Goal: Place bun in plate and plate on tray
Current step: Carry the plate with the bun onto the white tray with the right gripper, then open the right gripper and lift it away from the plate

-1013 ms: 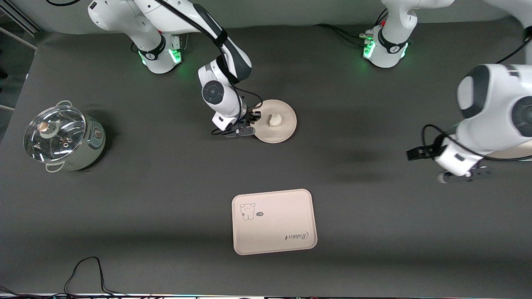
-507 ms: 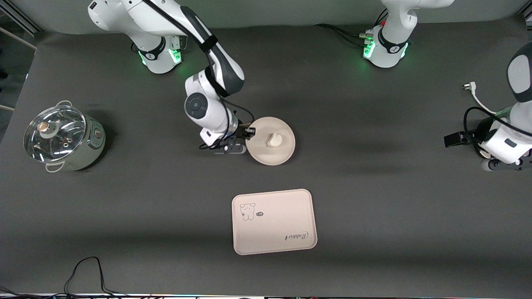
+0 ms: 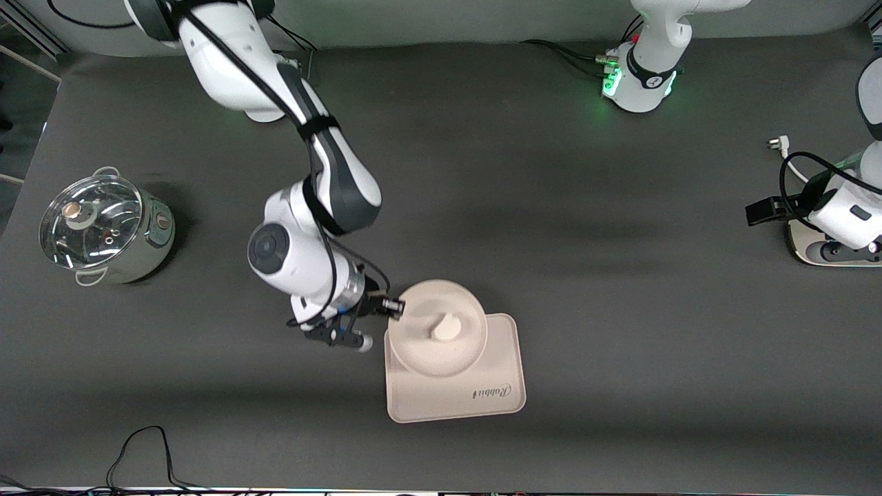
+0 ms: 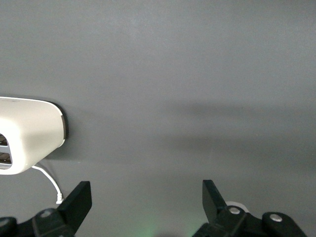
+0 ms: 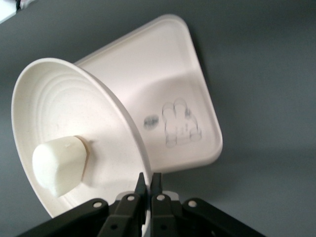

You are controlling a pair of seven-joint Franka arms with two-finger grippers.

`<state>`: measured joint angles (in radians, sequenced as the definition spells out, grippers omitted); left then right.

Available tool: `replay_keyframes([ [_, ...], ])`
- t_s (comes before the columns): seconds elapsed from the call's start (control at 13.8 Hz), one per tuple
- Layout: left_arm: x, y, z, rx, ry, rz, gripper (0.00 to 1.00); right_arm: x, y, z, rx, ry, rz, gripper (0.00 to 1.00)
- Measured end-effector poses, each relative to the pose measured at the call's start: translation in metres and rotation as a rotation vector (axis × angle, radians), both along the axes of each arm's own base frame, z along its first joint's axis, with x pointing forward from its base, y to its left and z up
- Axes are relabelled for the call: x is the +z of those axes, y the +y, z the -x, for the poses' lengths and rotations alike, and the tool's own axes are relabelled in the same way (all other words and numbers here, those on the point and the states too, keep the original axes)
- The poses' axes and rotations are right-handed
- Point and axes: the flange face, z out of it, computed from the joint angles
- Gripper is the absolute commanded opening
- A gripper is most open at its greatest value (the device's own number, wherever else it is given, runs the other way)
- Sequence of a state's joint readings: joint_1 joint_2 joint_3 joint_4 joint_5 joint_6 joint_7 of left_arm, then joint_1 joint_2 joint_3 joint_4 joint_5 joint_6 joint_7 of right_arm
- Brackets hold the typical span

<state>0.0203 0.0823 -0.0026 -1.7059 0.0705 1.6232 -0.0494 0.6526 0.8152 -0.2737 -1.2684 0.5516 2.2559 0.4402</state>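
Note:
My right gripper [image 3: 375, 337] is shut on the rim of the round cream-white plate [image 3: 427, 344] and holds it over the cartoon end of the tray [image 3: 475, 399]. The white bun [image 3: 446, 326] lies in the middle of the plate. In the right wrist view the fingers [image 5: 141, 186] pinch the plate's [image 5: 59, 108] rim, the bun [image 5: 59, 165] lies in it, and the tray [image 5: 168, 94] with its animal print shows beneath. My left gripper [image 3: 851, 253] is open and empty at the left arm's end of the table; its fingers [image 4: 79, 200] stand wide apart.
A steel pot with a glass lid [image 3: 103, 231] stands at the right arm's end of the table. A cream-white appliance [image 3: 799, 244] with a white cable and plug [image 3: 777, 143] sits under my left gripper; it also shows in the left wrist view [image 4: 29, 133].
My right gripper has carried the plate with the bun from the table's middle toward the front camera, to over the tray. My left arm has drawn back to its end of the table.

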Motion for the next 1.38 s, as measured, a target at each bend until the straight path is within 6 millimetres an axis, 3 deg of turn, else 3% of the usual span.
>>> replay_keyframes([
  [0.22,0.000,-0.002,0.000,-0.010,0.001,-0.014,1.00,-0.053,0.005,-0.032,-0.025,-0.119,0.012,0.00],
  [0.29,-0.001,-0.002,0.000,-0.014,0.002,-0.024,1.00,-0.066,0.008,-0.035,-0.029,-0.151,0.011,0.22],
  [0.36,-0.001,-0.003,0.000,-0.017,0.003,-0.028,1.00,-0.074,0.012,-0.036,-0.031,-0.179,0.006,0.96],
  [0.51,-0.002,-0.006,-0.001,-0.023,0.004,-0.030,1.00,-0.076,0.016,-0.040,-0.034,-0.216,-0.002,1.00],
  [0.72,-0.003,-0.007,-0.001,-0.026,0.007,-0.031,1.00,-0.054,0.015,-0.042,0.012,-0.140,0.023,1.00],
  [0.8,-0.004,-0.008,-0.002,-0.027,0.008,-0.031,1.00,-0.034,0.007,-0.042,0.044,-0.081,0.066,1.00],
  [0.94,-0.005,-0.008,-0.002,-0.029,0.010,-0.031,1.00,0.036,-0.028,-0.041,0.081,0.013,0.129,1.00],
  [1.01,-0.005,-0.008,-0.002,-0.029,0.010,-0.032,1.00,0.078,-0.060,-0.038,0.109,0.056,0.163,1.00],
  [1.16,-0.005,-0.008,-0.002,-0.029,0.010,-0.032,1.00,0.154,-0.145,-0.024,0.149,0.112,0.228,1.00],
  [1.3,-0.006,-0.008,-0.002,-0.029,0.011,-0.033,1.00,0.198,-0.223,0.002,0.181,0.155,0.301,1.00],
  [1.38,-0.006,-0.008,-0.002,-0.029,0.011,-0.033,1.00,0.210,-0.249,0.016,0.185,0.179,0.337,1.00],
])
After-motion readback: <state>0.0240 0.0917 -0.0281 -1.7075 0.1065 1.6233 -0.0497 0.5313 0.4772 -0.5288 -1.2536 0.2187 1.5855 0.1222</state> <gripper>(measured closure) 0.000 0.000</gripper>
